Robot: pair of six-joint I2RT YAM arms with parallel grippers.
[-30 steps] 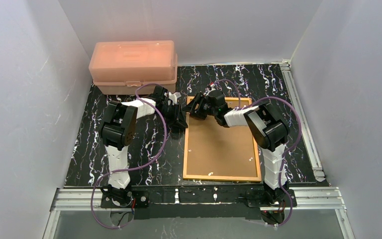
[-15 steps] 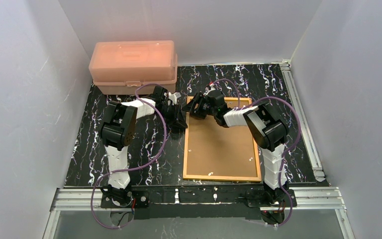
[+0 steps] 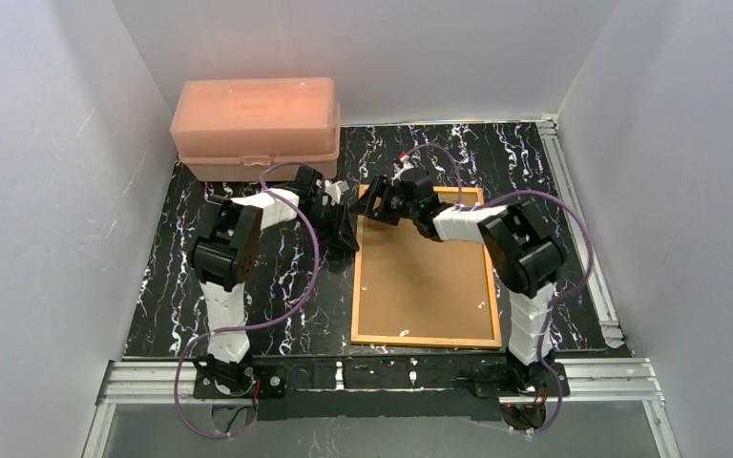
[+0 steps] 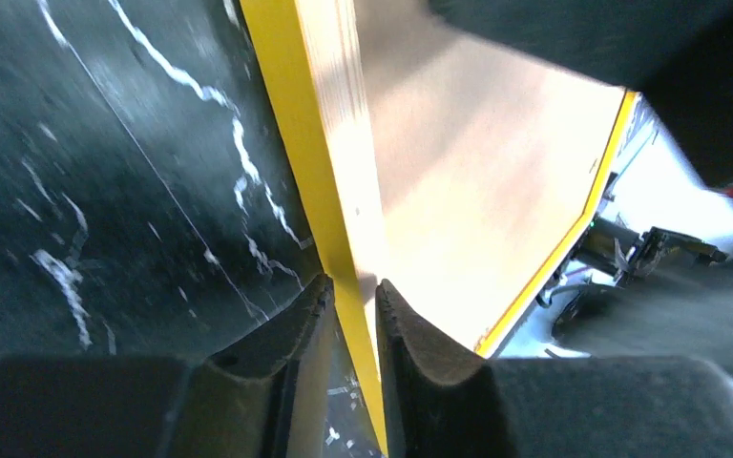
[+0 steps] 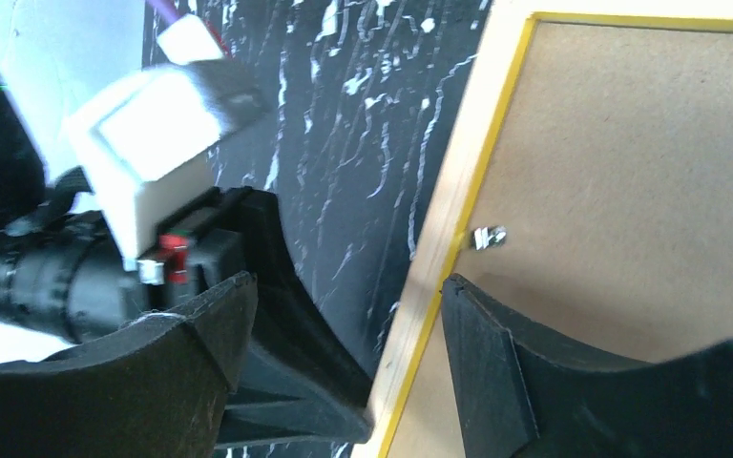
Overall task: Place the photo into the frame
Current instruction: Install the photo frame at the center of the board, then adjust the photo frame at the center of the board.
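The frame (image 3: 355,286) lies on the table with its wooden back up and the brown backing board (image 3: 425,281) set in it. The photo is hidden. My left gripper (image 3: 348,229) is shut on the frame's left side near the far left corner. In the left wrist view the yellow edge (image 4: 296,143) runs between the two fingers of that gripper (image 4: 353,291). My right gripper (image 3: 370,205) is open just above the same corner. In the right wrist view one finger of it (image 5: 348,286) is over the backing board (image 5: 630,172) and the other is beyond the wooden edge (image 5: 458,191).
A pink plastic box (image 3: 256,124) stands at the back left, close behind the left arm. A small metal tab (image 5: 489,237) sits on the backing board near the frame's edge. Metal rails run along the table's right side and near edge.
The right arm's elbow has swung a little to the right. Both grippers stay at the frame's far left corner.
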